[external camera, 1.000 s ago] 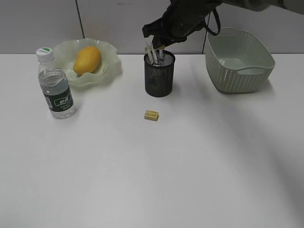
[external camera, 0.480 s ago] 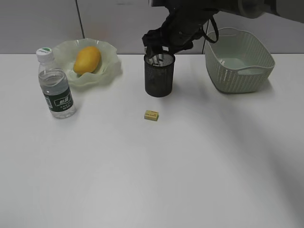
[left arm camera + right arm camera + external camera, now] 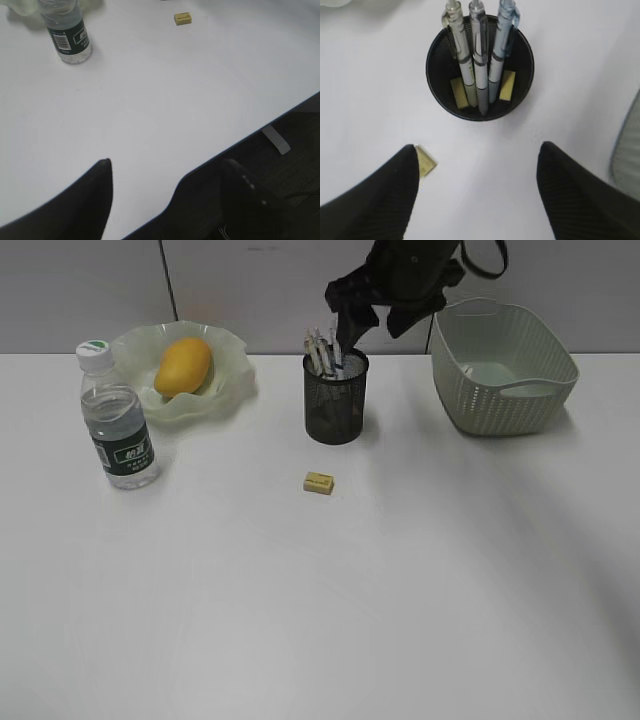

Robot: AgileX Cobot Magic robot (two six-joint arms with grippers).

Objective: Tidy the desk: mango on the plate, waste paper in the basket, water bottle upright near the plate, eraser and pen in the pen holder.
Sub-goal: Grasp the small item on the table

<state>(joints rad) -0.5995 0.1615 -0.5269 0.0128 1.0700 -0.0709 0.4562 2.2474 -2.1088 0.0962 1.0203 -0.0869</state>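
The black mesh pen holder (image 3: 336, 400) stands mid-desk with three pens (image 3: 322, 348) upright in it. In the right wrist view the pen holder (image 3: 480, 67) also holds two yellow erasers (image 3: 459, 92) beside the pens (image 3: 480, 75). Another yellow eraser (image 3: 319, 482) lies on the desk in front of it and shows by my right gripper's left fingertip (image 3: 426, 161) in that view. My right gripper (image 3: 372, 312) hangs open and empty above the holder (image 3: 477, 146). The mango (image 3: 184, 365) lies on the green plate (image 3: 232, 352). The water bottle (image 3: 118, 425) stands upright beside the plate. My left gripper (image 3: 167, 162) is open and empty at the desk's front edge. No waste paper shows.
The green basket (image 3: 500, 390) stands at the back right, and its edge shows in the right wrist view (image 3: 626, 150). The left wrist view shows the bottle (image 3: 67, 32), the loose eraser (image 3: 182, 19) and the desk's dark front edge (image 3: 250, 137). A wall runs behind the desk.
My right gripper dipped onto the pen holder's mouth, then rose up and to the right, open. The pens now stand free in the holder. A yellow eraser went from my right gripper into the holder; nothing else moved.
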